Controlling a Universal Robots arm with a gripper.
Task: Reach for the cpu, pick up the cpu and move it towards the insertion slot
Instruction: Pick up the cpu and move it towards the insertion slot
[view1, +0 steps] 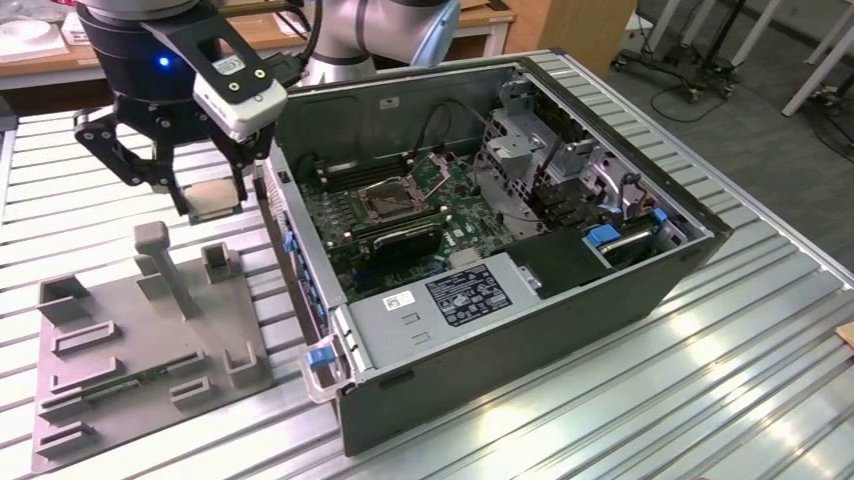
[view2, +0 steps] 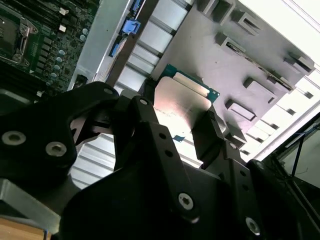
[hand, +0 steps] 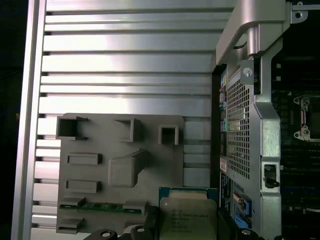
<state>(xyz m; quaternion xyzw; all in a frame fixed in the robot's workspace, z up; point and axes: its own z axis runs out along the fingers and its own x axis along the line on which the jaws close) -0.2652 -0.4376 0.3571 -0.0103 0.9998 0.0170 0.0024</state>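
Carry step is in hand, as I judge it: the reach and pick look done. The gripper (view1: 214, 208) is clamped on the cpu (view2: 180, 107), with a finger (view2: 212, 131) on each of two opposite edges and the silvery top face showing in both wrist views. The cpu hangs in the air above the grey tray (view1: 80, 392) and the slatted table (view1: 601, 425), apparently clear of both. It is just outside the case (view1: 534, 330) wall, on the exterior view's left. The slot (view1: 391, 200) sits on the green board inside the case, with a dark centre and a metal frame. It is well apart from the cpu, and the case wall stands between them. A green memory stick (hand: 100, 206) lies in the tray, untouched. Judgement on the remaining carry: it calls for enough height to clear the wall edge and travel toward the exterior view's right, over the board. The cpu needs to stay level and square to the slot frame, and the grip firm, since the fingers hold only the thin edges. I cannot tell if the slot latch is open.
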